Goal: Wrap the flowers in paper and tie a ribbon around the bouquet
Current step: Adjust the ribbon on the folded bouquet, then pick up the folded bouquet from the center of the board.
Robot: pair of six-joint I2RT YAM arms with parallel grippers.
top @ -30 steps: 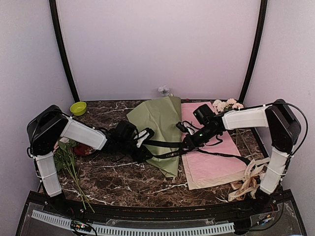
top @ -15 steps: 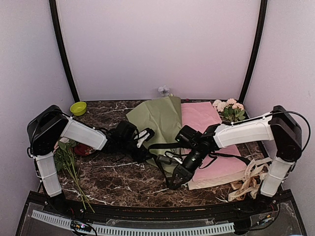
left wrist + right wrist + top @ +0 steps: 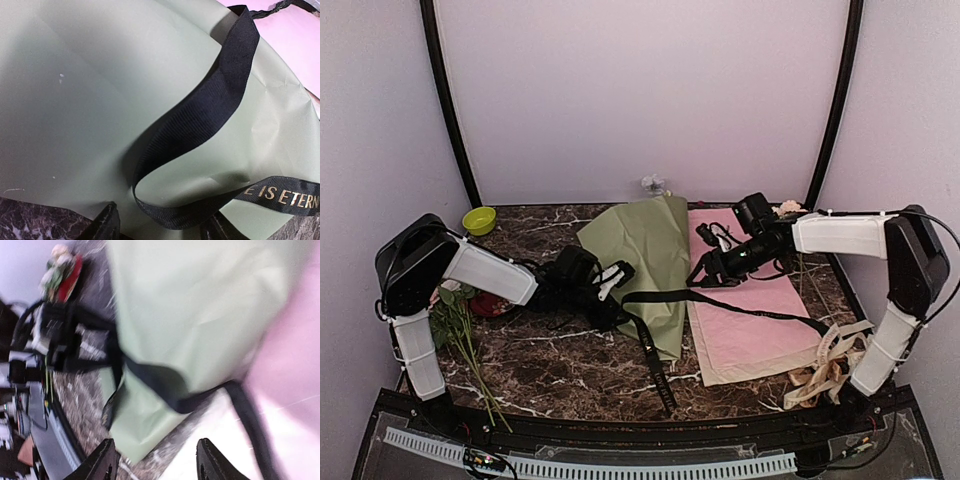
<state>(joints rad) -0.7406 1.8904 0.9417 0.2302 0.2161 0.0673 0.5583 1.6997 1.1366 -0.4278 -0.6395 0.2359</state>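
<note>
Ribbon (image 3: 665,295) across paper (image 3: 640,240); another sheet (image 3: 740,335) rightward.

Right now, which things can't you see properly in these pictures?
Lettering on the ribbon: left wrist view, cut off by the right edge; too small from above.
The flowers: top view, partly behind the left arm; blurred in right wrist view.
The left gripper: left wrist view, only fingertips above the bottom edge.

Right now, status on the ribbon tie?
Left gripper: jaws open round ribbon loop. Right gripper: jaws open, empty. Ribbon lies across paper, untied. No obstruction seen.
</note>
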